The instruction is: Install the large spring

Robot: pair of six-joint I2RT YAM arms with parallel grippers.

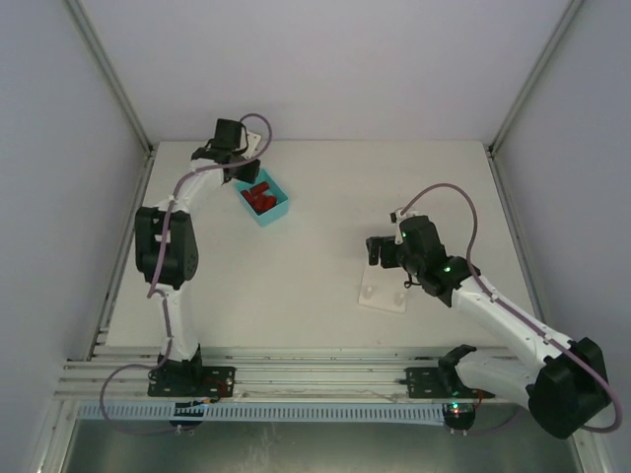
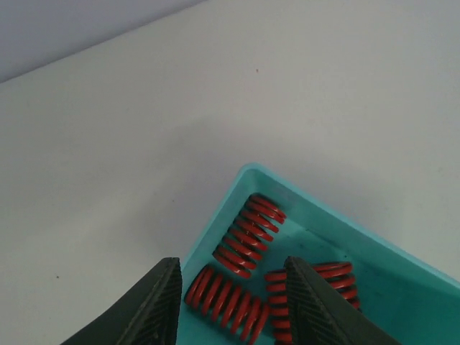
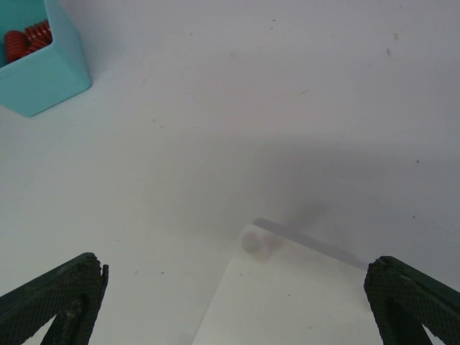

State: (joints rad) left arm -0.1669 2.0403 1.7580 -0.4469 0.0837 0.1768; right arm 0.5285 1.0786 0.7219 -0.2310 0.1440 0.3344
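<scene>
Three red coil springs lie in a teal bin (image 2: pixel 215 219). In the left wrist view my left gripper (image 2: pixel 231 287) is lowered over the bin. Its black fingers straddle the nearest large spring (image 2: pixel 226 302), close to both of its ends, and I cannot tell whether they touch it. A second spring (image 2: pixel 249 235) lies behind it, and a third spring (image 2: pixel 338 277) is partly hidden by the right finger. From above, the left gripper (image 1: pixel 240 169) sits at the bin's (image 1: pixel 277 210) far corner. My right gripper (image 1: pixel 373 251) hangs open and empty over a white base plate (image 1: pixel 383 293).
The right wrist view shows the white base plate (image 3: pixel 302 302) with a short white peg (image 3: pixel 253 242) at its corner, between the wide-open fingers. The teal bin (image 3: pixel 50 79) sits at the upper left there. Grey walls and aluminium rails enclose the table.
</scene>
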